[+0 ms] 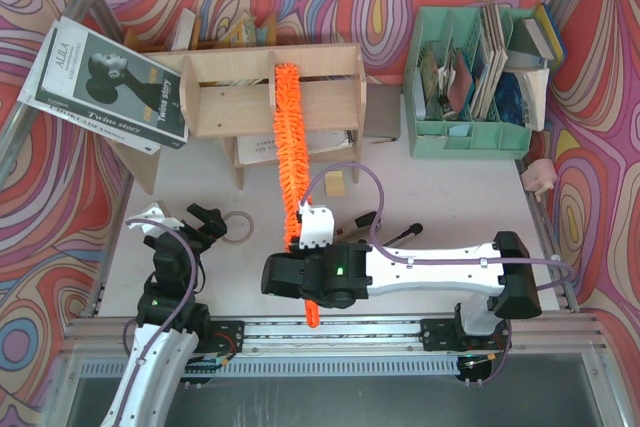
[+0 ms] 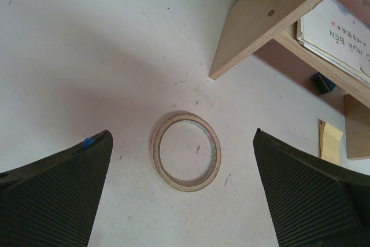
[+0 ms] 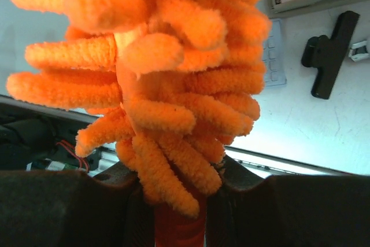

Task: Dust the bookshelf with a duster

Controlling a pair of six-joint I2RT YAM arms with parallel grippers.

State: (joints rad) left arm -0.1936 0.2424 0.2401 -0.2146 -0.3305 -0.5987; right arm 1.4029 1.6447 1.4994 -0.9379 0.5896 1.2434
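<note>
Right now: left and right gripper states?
Left gripper: open, holding nothing.
Right gripper: shut on the duster.

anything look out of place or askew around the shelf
Yes. A magazine sits tilted at the left end of the bookshelf, sticking out past it instead of standing filed. A loose ring also lies on the table in front.
</note>
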